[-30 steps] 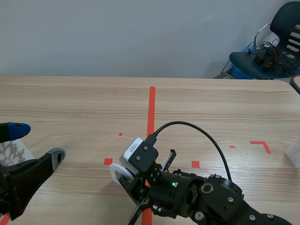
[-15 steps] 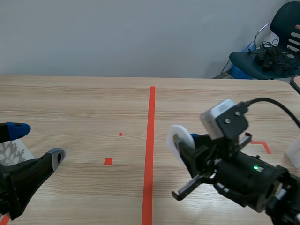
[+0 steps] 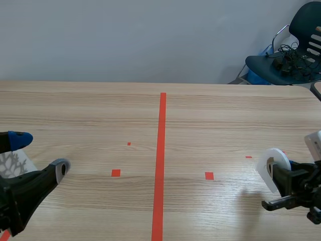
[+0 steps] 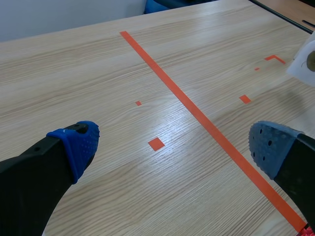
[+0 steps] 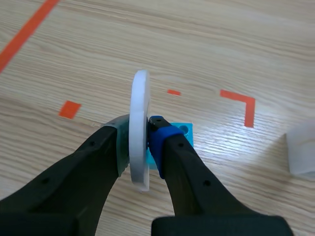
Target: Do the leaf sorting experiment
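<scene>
— Where do we find the arms?

— The right arm comes in low at the scene's 4 o'clock. We see the right gripper (image 5: 140,142) clamped on a white disc (image 5: 140,93), held upright and edge-on between the two pads, clear of the table (image 3: 100,110). The left gripper (image 4: 174,145) sits at 8 o'clock, spread wide with nothing between its blue pads.

— What lies around them?

— Just behind the disc, at the right gripper's 1 o'clock, we make out a light blue block (image 5: 183,132) with a round hole, held together with the disc. A pale box (image 5: 302,152) stands at its 3 o'clock, apart from it. The long red tape line (image 3: 161,150) runs from 6 to 12 through the middle. Off the table at 2 o'clock stands a dark chair (image 3: 307,20) with a tangle of cables (image 3: 291,56) on its seat.

— Anything we cannot settle?

— A lacy white piece (image 3: 12,163) lies by the left gripper at 9 o'clock, half hidden by the arm and cut off. We cannot tell what it is. The right fingers cover most of the blue block, and the box runs out of view.
</scene>
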Controlling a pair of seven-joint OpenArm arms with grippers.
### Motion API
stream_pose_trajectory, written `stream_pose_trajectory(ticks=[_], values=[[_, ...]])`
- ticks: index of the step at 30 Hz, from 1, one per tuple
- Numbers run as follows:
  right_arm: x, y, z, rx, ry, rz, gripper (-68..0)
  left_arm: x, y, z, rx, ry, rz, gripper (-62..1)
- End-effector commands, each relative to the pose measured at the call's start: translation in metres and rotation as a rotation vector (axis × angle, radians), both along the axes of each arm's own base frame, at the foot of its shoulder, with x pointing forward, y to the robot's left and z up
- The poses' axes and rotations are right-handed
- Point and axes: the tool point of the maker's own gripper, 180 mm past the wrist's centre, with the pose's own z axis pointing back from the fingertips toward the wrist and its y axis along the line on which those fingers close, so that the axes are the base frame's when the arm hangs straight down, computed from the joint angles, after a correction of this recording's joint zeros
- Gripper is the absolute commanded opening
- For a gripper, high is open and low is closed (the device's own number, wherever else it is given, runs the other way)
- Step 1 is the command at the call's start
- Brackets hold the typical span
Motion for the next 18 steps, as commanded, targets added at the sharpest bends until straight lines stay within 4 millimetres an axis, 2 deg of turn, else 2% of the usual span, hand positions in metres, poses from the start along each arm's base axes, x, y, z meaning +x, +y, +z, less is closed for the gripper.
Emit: stream_pose_trajectory(ticks=[1,5,11,18], values=[[0.012,-0.010,0.002,0.008,-0.027,-0.026,-61.4,0.003,-0.002,0.013,-0.016,-0.040,-0.003,1.4],[0.023,-0.030,-0.011,0.022,-0.025,-0.089,-61.4,0.003,-0.002,0.013,-0.016,-0.040,-0.004,1.4],[0.034,-0.062,-0.016,-0.016,-0.056,-0.202,-61.4,0.003,-0.002,0.012,-0.016,-0.039,-0.004,1.4],[0.029,-0.081,-0.026,-0.056,-0.038,-0.267,-60.2,0.003,-0.002,0.012,-0.016,-0.039,-0.004,1.4]])
